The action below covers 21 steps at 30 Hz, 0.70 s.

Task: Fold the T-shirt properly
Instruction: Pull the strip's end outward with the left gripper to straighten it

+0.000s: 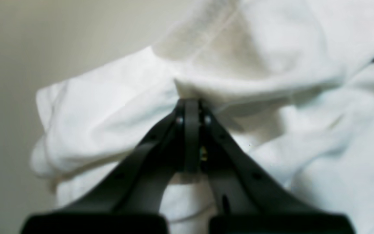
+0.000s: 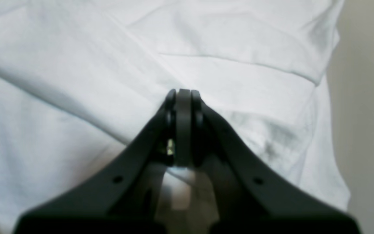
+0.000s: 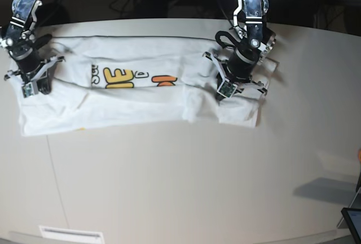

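Note:
The white T-shirt [image 3: 141, 105] lies as a long creased band across the far half of the table, with yellow and orange print facing up near its middle. My left gripper [image 3: 228, 91] is at the band's right end. In the left wrist view this gripper [image 1: 192, 100] is shut on a raised ridge of the T-shirt [image 1: 271, 65]. My right gripper [image 3: 31, 88] is at the band's left end. Its wrist view shows this gripper [image 2: 183, 91] shut, tips down on the T-shirt [image 2: 76, 81], with a bit of white cloth between the fingers.
The pale table [image 3: 180, 182] stretches bare toward the near edge. A dark device corner [image 3: 352, 218] sits at the right near edge. A white label [image 3: 70, 234] is at the near left. Cables and dark gear lie behind the table's far edge.

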Each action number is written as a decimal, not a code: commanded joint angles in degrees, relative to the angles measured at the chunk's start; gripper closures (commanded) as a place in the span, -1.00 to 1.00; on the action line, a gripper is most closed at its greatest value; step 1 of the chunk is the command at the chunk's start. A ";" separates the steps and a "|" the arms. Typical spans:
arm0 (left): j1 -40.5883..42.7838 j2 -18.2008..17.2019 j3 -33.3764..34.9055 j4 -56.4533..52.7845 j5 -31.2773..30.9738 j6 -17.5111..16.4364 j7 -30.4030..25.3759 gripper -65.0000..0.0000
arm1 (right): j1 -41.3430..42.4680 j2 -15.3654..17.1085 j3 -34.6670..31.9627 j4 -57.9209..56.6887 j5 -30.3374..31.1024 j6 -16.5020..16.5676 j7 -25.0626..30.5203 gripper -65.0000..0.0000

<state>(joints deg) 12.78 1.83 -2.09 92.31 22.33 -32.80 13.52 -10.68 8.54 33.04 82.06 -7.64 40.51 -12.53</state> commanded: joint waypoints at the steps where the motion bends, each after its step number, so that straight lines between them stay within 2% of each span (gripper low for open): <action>1: 0.46 0.77 -0.15 0.92 1.98 -0.65 2.09 1.00 | -0.18 0.92 0.33 -0.08 -2.60 -0.51 -3.68 0.97; 7: 2.30 2.35 -0.15 5.40 7.34 -0.65 2.09 1.00 | 2.11 1.27 0.85 -2.46 -2.87 -0.51 -3.68 0.97; 12: 4.15 2.70 -0.68 10.94 7.43 -0.65 2.09 1.00 | 2.55 1.27 2.44 -2.46 -2.87 -0.64 -3.68 0.97; 14: 4.41 2.35 -0.77 11.91 7.43 -0.65 2.09 1.00 | 2.55 1.27 2.35 -2.46 -2.87 -2.67 -3.68 0.97; 18: 4.32 2.26 -0.95 12.08 7.43 -0.65 2.17 1.00 | 2.72 1.27 2.61 -2.28 -2.87 -3.63 -3.68 0.97; 21: 4.32 2.26 -0.95 12.08 7.43 -0.65 2.17 1.00 | 2.72 1.27 2.61 -2.28 -2.87 -6.18 -3.68 0.97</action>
<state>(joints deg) 17.41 4.12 -3.01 103.24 30.02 -34.06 16.91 -7.94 9.10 35.18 79.59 -8.12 35.31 -13.45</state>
